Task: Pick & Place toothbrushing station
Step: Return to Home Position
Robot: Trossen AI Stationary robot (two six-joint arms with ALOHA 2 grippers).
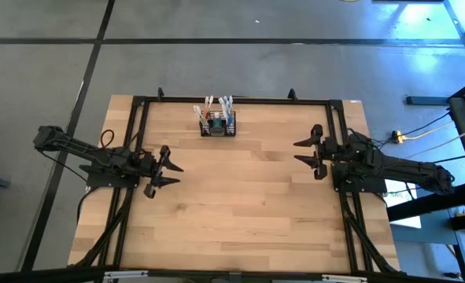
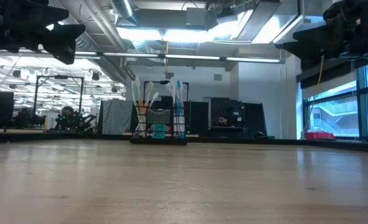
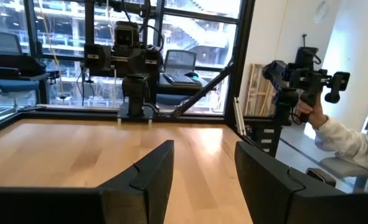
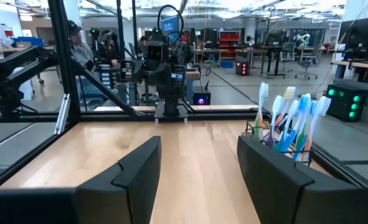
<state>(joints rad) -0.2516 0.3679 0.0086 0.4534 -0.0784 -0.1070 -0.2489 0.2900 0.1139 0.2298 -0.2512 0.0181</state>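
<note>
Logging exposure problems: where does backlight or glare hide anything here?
High view: even light; left gripper, right gripper and black wire organizer read clearly. Low view: ceiling lights backlight both arms into silhouettes. Left wrist view: bright windows behind.

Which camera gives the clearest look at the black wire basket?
Low view: the basket shows whole, side-on, toothbrushes upright in it. High view shows the basket small, from above. Right wrist view catches mainly the toothbrushes, basket mostly hidden. Left wrist view misses it.
</note>
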